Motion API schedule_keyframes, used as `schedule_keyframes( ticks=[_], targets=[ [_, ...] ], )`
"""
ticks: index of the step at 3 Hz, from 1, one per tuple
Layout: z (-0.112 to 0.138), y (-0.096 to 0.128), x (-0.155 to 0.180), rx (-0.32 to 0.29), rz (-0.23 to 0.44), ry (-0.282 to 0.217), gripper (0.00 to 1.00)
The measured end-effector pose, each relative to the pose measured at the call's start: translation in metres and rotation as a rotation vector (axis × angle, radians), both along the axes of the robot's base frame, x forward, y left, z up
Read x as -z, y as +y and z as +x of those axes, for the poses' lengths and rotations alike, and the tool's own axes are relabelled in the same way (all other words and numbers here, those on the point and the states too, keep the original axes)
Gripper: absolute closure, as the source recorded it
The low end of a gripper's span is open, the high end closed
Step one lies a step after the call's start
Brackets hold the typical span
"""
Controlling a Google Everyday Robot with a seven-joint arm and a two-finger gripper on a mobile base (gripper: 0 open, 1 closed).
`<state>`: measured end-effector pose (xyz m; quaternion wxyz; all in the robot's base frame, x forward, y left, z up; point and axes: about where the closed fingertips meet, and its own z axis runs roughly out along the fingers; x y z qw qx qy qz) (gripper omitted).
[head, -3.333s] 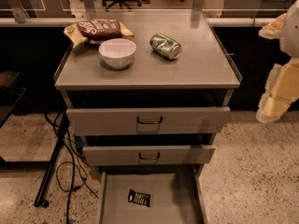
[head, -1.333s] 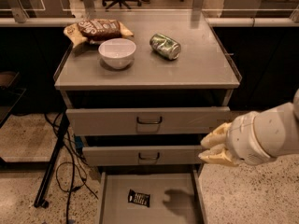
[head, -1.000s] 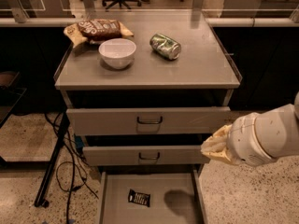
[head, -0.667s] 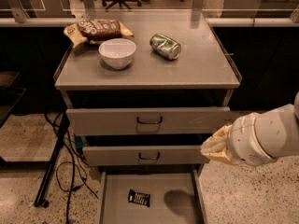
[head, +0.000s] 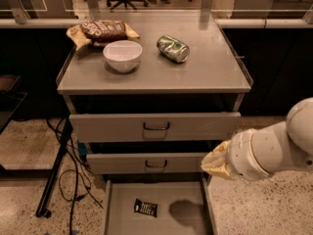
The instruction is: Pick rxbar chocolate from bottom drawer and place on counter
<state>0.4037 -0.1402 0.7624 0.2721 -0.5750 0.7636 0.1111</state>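
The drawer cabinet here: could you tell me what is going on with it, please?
The robot's gripper hovers above the right side of the open bottom drawer. The rxbar chocolate lies untouched on the drawer floor. The counter holds a bowl, a can and a chip bag.

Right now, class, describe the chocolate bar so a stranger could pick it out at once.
Find the grey three-drawer cabinet; its bottom drawer is pulled open, below and left of the gripper. The rxbar chocolate lies on the drawer's floor, left of centre. It is alone there: a small black wrapper with white lettering, unlike the brown bag on the counter.
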Motion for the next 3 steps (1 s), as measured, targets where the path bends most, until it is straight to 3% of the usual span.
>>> schedule_keyframes(
  ticks=[1, 2, 3],
  targets=[
    [0.01, 0.007, 0.072, 0.043, 0.022, 0.054, 0.35],
    [0.027, 0.004, 0.071, 0.079, 0.028, -0.001, 0.11],
    [0.027, 0.004, 0.07, 0.079, 0.028, -0.002, 0.0]
  ],
)
